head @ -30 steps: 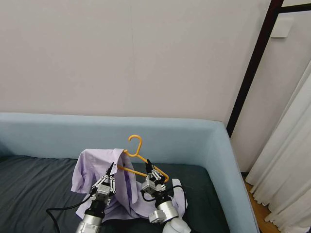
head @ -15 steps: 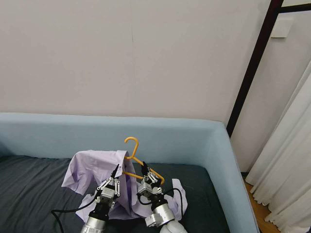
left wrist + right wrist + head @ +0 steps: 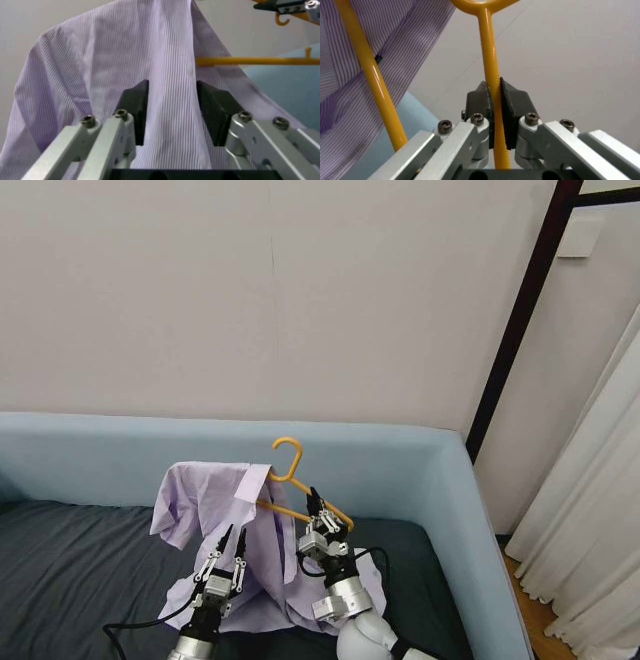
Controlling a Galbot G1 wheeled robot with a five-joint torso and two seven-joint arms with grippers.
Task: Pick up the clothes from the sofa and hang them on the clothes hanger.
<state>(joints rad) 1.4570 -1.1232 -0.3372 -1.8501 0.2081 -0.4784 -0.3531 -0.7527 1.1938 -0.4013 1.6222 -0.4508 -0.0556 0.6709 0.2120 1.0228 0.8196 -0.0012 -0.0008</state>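
Open seat (image 3: 70, 565) lies left of the shirt (image 3: 205, 505), crossed low by a cable (image 3: 150, 618). The sofa back (image 3: 400, 470) walls off the rear and right. The shirt hangs between the left claw (image 3: 172, 101), which is opening around its fold, and the right claw (image 3: 495, 88), clamped on the hanger (image 3: 489, 56); the hanger's bar crosses there.
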